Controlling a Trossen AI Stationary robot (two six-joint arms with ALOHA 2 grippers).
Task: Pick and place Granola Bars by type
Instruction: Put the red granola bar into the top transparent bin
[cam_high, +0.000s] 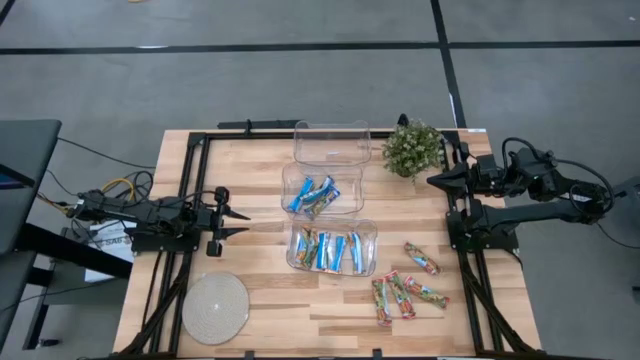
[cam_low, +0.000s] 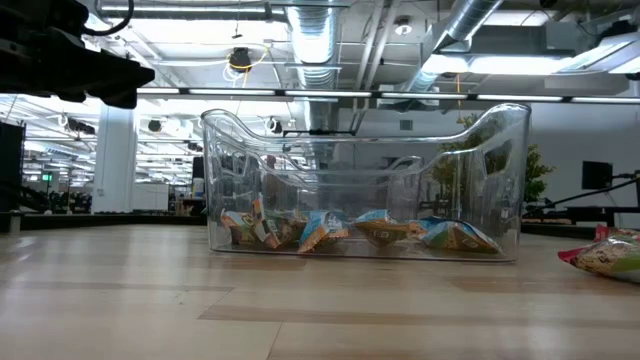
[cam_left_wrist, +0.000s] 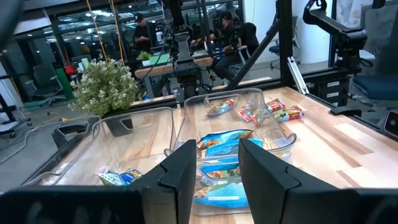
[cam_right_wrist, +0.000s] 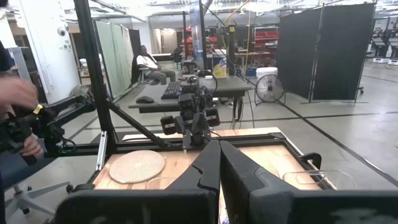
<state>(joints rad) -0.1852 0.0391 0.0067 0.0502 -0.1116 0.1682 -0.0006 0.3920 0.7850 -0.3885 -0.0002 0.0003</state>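
While both arms hang idle at the table's side edges, the left gripper (cam_high: 243, 222) holds its fingers partly spread on nothing, and the right gripper (cam_high: 432, 180), beside the potted plant (cam_high: 412, 147), has its fingers pressed together. Granola Bars (cam_high: 312, 196) fill the middle bin (cam_high: 321, 189) and near bin (cam_high: 331, 247); others (cam_high: 402, 292) lie loose at near right. The far bin (cam_high: 331, 142) holds none.

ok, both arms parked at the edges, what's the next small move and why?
Probably send the right gripper, shut and empty, toward the loose red-green-orange bars on the bare wood nearest its side. The middle bin and near bin already hold bars, while the far bin looks empty. The left gripper sits partly open and empty across the table.
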